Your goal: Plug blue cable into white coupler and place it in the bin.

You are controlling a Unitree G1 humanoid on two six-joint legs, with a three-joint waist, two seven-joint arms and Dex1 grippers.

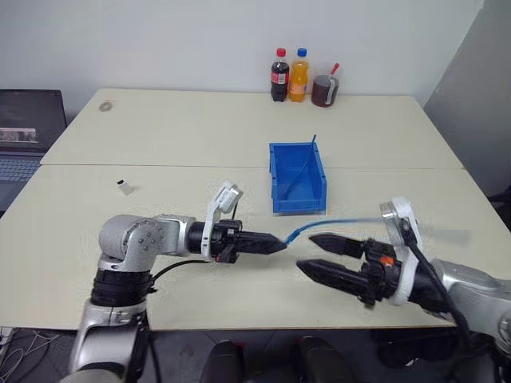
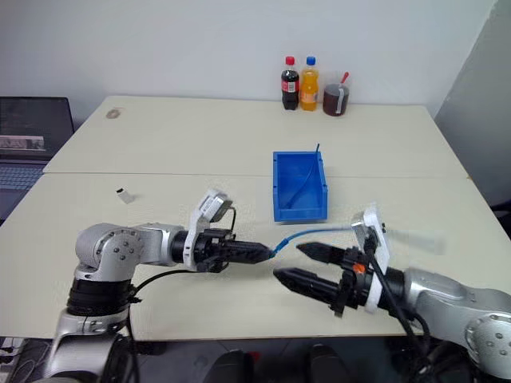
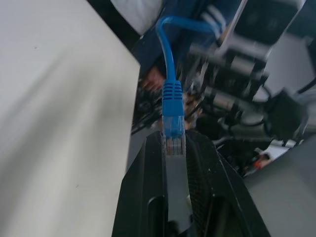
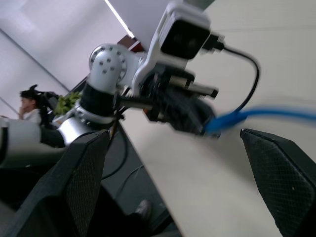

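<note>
Jaws of the left gripper (image 1: pixel 275 244) are pressed together on the plug end of the long, thin, light-blue network cable (image 1: pixel 335 223); the left wrist view shows the clear plug tip pinched between the two black fingers (image 3: pixel 148 197), with the ribbed blue boot standing just beyond them. Jaws of the right gripper (image 1: pixel 319 254) are spread wide and hold nothing, one finger above the other at lower centre-right of the head view, tips facing the left gripper's tips and close beside them. From the pinch the cable runs rightward at mid-height, passing just above the right gripper. The tiny white boxy plastic coupler (image 1: pixel 124 187) lies alone on the pale tabletop (image 1: pixel 184 136) at centre-left of the frame, well apart from both grippers. The bright blue rectangular plastic bin (image 1: pixel 297 177) sits open at centre frame, beyond the grippers, with a thin dark-blue strand lying inside it.

Risks, as judged from this arrangement: the plug is gripped on its very tip, so little of it may be left free to enter the coupler. A transfer to the open right gripper could let the plug twist or drop. The loose coupler may slide across the table when the plug is pushed against it unless it is held.
</note>
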